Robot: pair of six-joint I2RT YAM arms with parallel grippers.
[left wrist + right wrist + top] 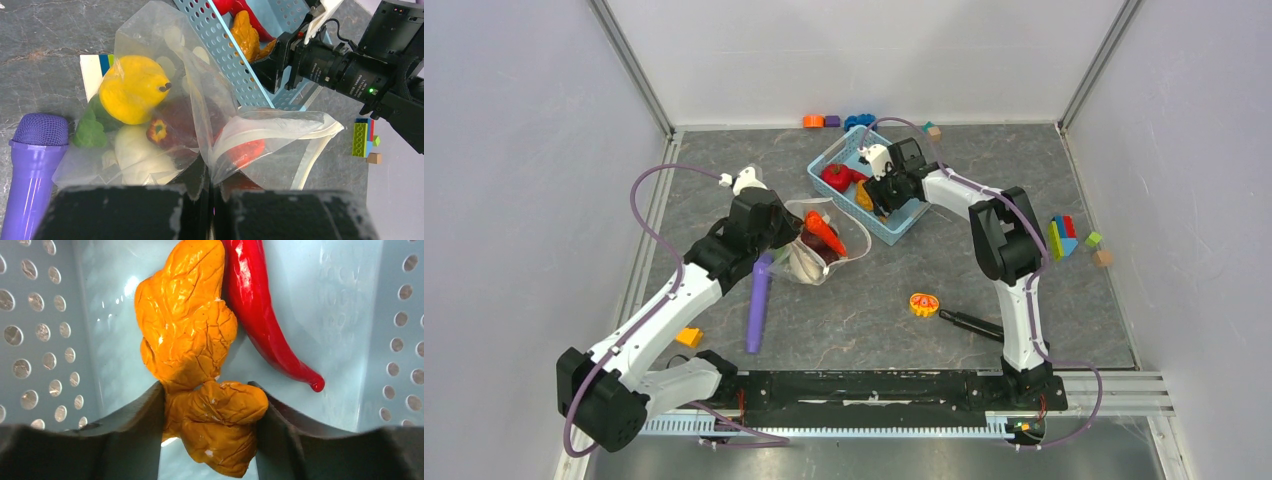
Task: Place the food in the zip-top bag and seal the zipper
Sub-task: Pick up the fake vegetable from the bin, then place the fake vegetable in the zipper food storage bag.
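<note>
Progress stands at partway. The zip-top bag (280, 130) lies on the bench (874, 310) just beside the blue basket (225, 50). It already holds a yellow pepper (132, 90), a white egg (135, 155), a dark maroon ball (172, 122) and a red piece (245, 152) near its mouth. At least 2 foods are left in the basket: an orange lumpy food (187, 330) and a red chili (260, 310) touching it. The zipper (320, 137) gapes open, so sealing is not yet begun.

The left arm reaches forward from its base with a bent elbow. The left pincer (210, 200) is pressed together on a fold of the bag's film, propping the mouth toward the basket. The right arm folds over and leftward to dip into the basket. The right pincer (212, 435) points down, its fingers (135, 440) set against either side of the orange food's lower lobe. I judge it still closing on the piece, which lies on the basket floor.
</note>
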